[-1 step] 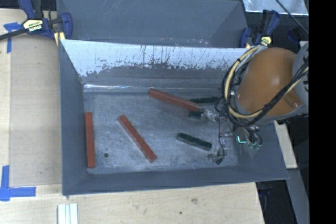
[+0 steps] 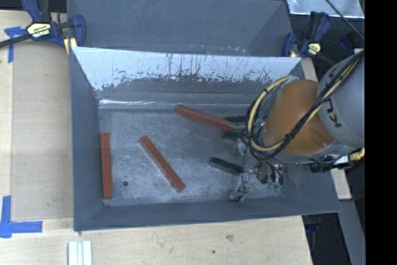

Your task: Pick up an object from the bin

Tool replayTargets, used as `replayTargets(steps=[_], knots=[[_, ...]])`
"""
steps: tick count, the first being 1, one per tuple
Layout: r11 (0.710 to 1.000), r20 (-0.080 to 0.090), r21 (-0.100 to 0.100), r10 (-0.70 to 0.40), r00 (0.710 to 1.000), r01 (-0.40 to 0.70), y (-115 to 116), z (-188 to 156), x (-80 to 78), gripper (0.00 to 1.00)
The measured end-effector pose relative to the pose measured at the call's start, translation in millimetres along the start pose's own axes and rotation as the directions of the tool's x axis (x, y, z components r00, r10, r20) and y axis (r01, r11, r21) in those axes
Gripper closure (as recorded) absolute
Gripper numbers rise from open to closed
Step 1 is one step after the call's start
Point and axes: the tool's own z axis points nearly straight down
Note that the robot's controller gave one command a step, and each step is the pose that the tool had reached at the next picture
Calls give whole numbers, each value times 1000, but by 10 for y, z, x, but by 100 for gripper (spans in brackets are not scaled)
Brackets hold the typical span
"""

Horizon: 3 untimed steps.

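Gripper [image 2: 243, 164] low over the bin's [image 2: 84, 133] right floor, orange-covered wrist above it; open or clenched, cannot tell, and nothing seen in its grasp. Three red-brown sticks lie loose: back stick [image 2: 205, 116] with its right end just beside the gripper, middle stick [image 2: 161, 163] slanted, left stick [image 2: 105, 166] along the wall. Judged: pick not yet made; grasp and lift both remain.
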Motion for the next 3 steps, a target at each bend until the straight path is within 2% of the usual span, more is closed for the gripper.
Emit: replayTargets(steps=[1,2,3], knots=[[995,9,-1,105,994,-105,-164,-327,-171,0],[997,3,-1,80,997,-80,108,-315,68,0],[958,1,0,286,958,-286,2,-10,33,0]])
